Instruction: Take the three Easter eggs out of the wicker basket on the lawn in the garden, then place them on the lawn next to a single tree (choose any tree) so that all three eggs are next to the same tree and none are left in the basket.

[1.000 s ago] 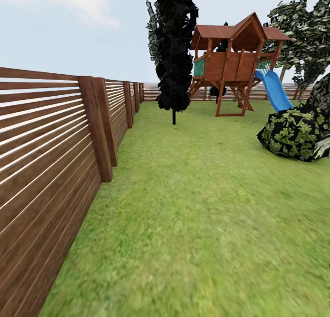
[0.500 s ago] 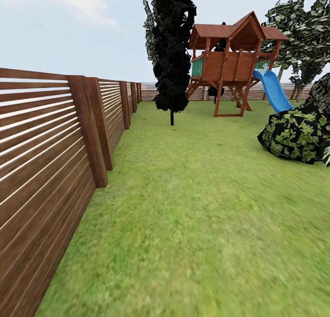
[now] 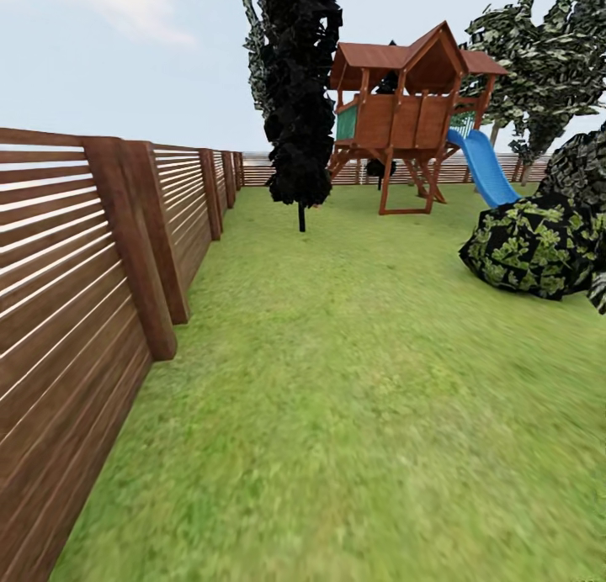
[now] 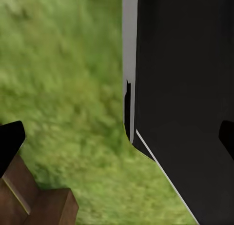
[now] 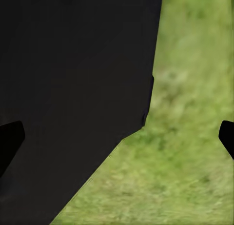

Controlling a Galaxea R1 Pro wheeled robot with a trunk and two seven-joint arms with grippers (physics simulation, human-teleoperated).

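Fence (image 3: 76,254): brown slats along the left edge of the lawn (image 3: 362,380).
Cypress (image 3: 296,94): near-black, narrow, standing on the grass at the far end.
Playhouse (image 3: 404,103): wooden, with a blue slide (image 3: 481,166).
Bush (image 3: 526,244): dark green, at the right.
Tree (image 3: 539,60): leafy, behind the bush.
Left gripper (image 4: 117,139): wide apart, empty, over grass.
Right gripper (image 5: 117,137): wide apart, empty.

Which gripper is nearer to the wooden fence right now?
Left. The wooden fence runs along the robot's left side, and a piece of it shows beside the left gripper. The right gripper hangs over lawn on the robot's other side.
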